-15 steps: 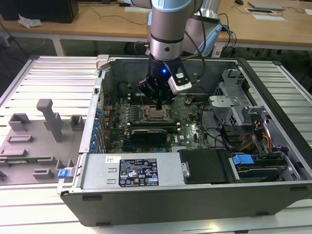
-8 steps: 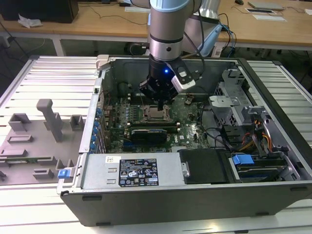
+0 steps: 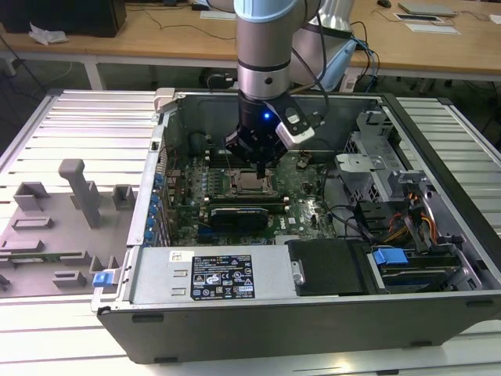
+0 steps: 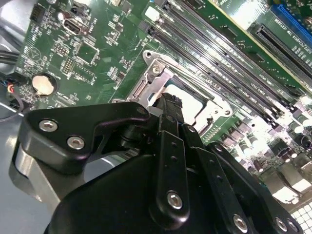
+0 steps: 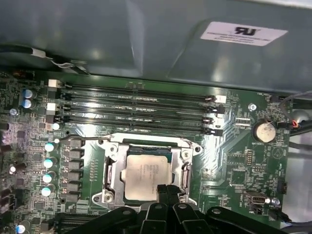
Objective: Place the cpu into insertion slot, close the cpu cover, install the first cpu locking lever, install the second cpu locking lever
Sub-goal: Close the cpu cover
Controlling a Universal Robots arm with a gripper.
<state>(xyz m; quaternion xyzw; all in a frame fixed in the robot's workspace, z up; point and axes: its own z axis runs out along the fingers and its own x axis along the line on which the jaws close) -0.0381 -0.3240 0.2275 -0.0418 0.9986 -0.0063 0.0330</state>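
The cpu [image 5: 146, 173] lies flat in the insertion slot [image 3: 249, 185] on the green motherboard, its silvery-grey top showing. The cpu cover [image 5: 112, 168] lies down over it, a silvery frame around the chip, and appears as the cpu cover [image 4: 156, 68] in the second wrist view. A thin wire lever [image 5: 83, 139] runs along one side of the socket. My gripper [image 5: 164, 189] is shut, with the black fingertips pressed together at the edge of the cover beside the chip. In the exterior view the gripper [image 3: 260, 166] hangs just above the socket inside the open computer case.
Long black memory slots [image 5: 141, 105] run beside the socket. A coin battery [image 5: 264, 130] sits near the board's corner. A long black card [image 3: 246, 213] stands in front of the socket. Case walls, a drive cage [image 3: 391, 196] and cables surround the board. A grey fixture tray [image 3: 55, 227] lies at the exterior view's left.
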